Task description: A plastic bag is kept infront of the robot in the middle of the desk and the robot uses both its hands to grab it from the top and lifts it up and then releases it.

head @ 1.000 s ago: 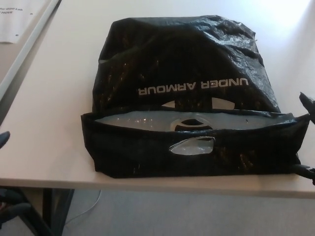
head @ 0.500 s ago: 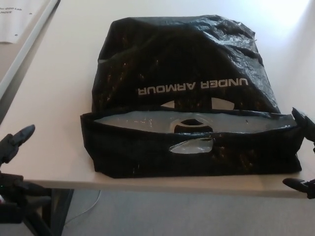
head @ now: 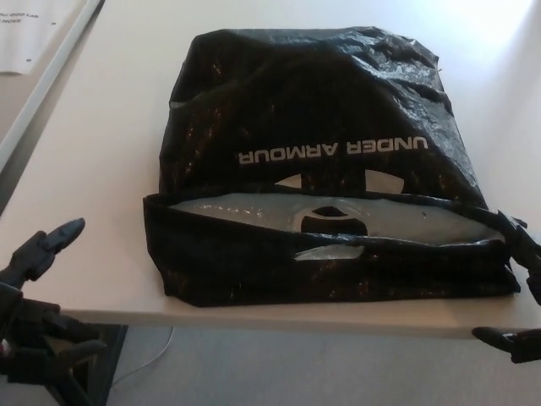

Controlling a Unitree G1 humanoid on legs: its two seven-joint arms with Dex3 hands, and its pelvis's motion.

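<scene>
A black plastic bag (head: 313, 110) with white UNDER ARMOUR lettering lies flat on the beige desk (head: 93, 169). Its mouth (head: 321, 218) faces me and gapes a little, showing a grey lining and the handle cut-outs. My left hand (head: 34, 296) hovers at the desk's front left corner, left of the bag and apart from it, with its fingers spread. At the picture's right edge is my right hand (head: 524, 258), open. Its upper finger (head: 511, 233) touches the bag's right mouth corner, while its thumb (head: 505, 340) sits below the desk's front edge.
A second tabletop with a white printed sheet (head: 34, 17) adjoins at the far left. The desk's front edge (head: 254, 320) runs just under the bag. Below it are grey floor and a thin cable (head: 148, 355).
The left hand has come inward toward the bag, and the right hand has come down. The right hand's finger now reaches the bag's right corner, and the bag's mouth has widened slightly.
</scene>
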